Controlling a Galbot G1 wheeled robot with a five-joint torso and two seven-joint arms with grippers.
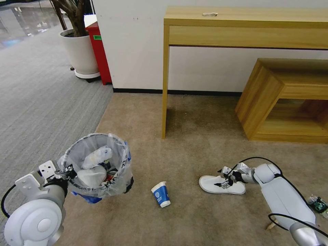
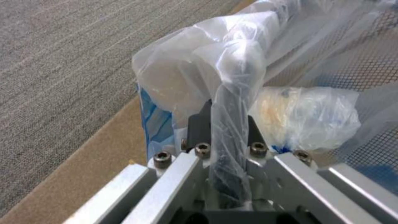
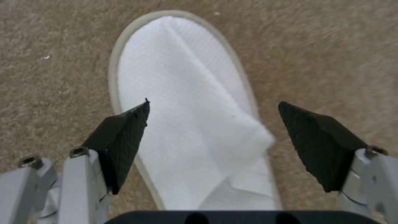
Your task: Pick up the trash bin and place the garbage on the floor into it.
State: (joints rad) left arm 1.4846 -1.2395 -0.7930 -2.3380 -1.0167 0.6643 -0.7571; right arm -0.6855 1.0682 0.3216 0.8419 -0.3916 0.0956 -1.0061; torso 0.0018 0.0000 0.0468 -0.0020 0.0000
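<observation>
Beige carpet covers the floor [image 1: 205,136] ahead of the robot, meeting grey striped carpet on the left.

Nearest on the left, the left pincer [image 1: 68,172] is clamped tight on the rim of the trash bin [image 1: 97,165]; in the left wrist view its dark fingers [image 2: 200,126] pinch the rim together with a fold of the clear liner [image 2: 232,93]. The bin looks to be held up over the carpet seam, already loaded with white bundles.

Nearest on the right, the right pincer [image 1: 226,178] hangs low over a white slipper [image 1: 218,186], and the right wrist view shows it spread wide and holding nothing, one pad [image 3: 124,137] on each side of the slipper's folded upper [image 3: 195,124].

Between the two arms a blue-and-white paper cup [image 1: 161,194] lies on its side on the carpet. By the right arm's far side a small green-labelled item [image 1: 319,204] sits at the edge of the head view.

Farther off stand a tall wooden surface [image 1: 246,24] against the wall, a low wooden bench [image 1: 283,99] beside it, and a potted plant [image 1: 79,44].

Risks, as I judge them: the slipper is flat and limp, so the pads may close on the thin upper alone and let it slide out, or scrape carpet without catching it. The bin hangs from a single pinch on rim and slippery plastic, so it could tilt or slip and spill.
</observation>
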